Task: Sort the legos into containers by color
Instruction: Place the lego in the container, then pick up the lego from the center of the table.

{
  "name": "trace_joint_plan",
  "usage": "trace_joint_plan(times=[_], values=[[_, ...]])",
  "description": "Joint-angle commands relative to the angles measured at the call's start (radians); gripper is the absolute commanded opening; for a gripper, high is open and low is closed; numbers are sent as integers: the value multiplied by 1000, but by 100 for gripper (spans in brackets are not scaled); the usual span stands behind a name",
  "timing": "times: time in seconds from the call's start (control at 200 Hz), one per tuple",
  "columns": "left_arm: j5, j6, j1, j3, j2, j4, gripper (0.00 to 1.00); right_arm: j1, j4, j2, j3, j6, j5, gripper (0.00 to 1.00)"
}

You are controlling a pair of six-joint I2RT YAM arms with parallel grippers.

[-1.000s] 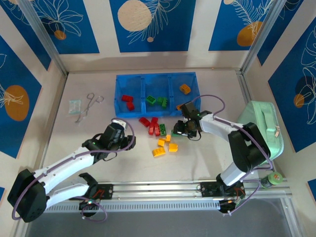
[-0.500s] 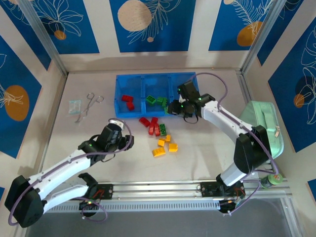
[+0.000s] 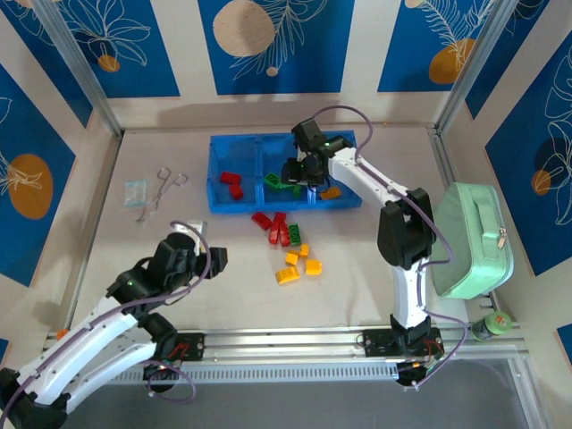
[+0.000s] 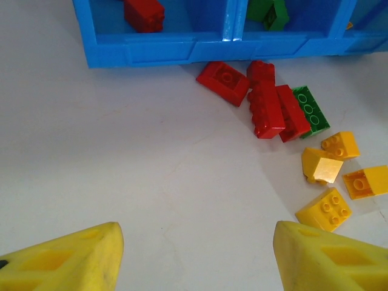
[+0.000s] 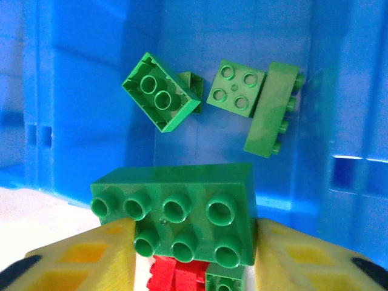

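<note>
Across the pale, matte table, open room lies at left of centre and in the near middle. Walls of blue leaf-printed panels close three sides, and a ribbed metal rail runs along the near edge. At far centre sits the translucent blue tray. Its three smooth-walled compartments hold red bricks on the left, green bricks in the middle and an orange one on the right. The right gripper hangs over the middle compartment's near wall, its yellow pads closed on the ends of a green eight-stud brick. Loose legos lie just near of the tray: glossy red blocks, one green, and yellow pieces nearer still. The left gripper hovers near-left of them, fingers spread wide and empty. A mint-green zippered case sits against the right edge. Metal forceps and a small packet lie at far left.
</note>
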Motion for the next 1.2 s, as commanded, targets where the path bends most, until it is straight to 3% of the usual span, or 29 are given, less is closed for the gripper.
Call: trace_joint_plan(times=[0.0,0.07,0.18,0.42,0.74,1.196], values=[[24,-23,-8,21,3,-31,67,13,-92,39,86,-14,17,65],[36,-24,-7,22,14,-23,67,16,-133,54,133,-15,15,80],[56,-23,-7,25,38,3,68,34,-152,18,138,-20,58,86],[133,-20,-7,41,189,122,69,51,-66,-192,-45,2,52,87],[237,4,-24,154,547,309,70,44,89,-499,-421,61,41,86],[217,32,-56,347,972,388,64,-29,158,-832,-857,131,19,84]])
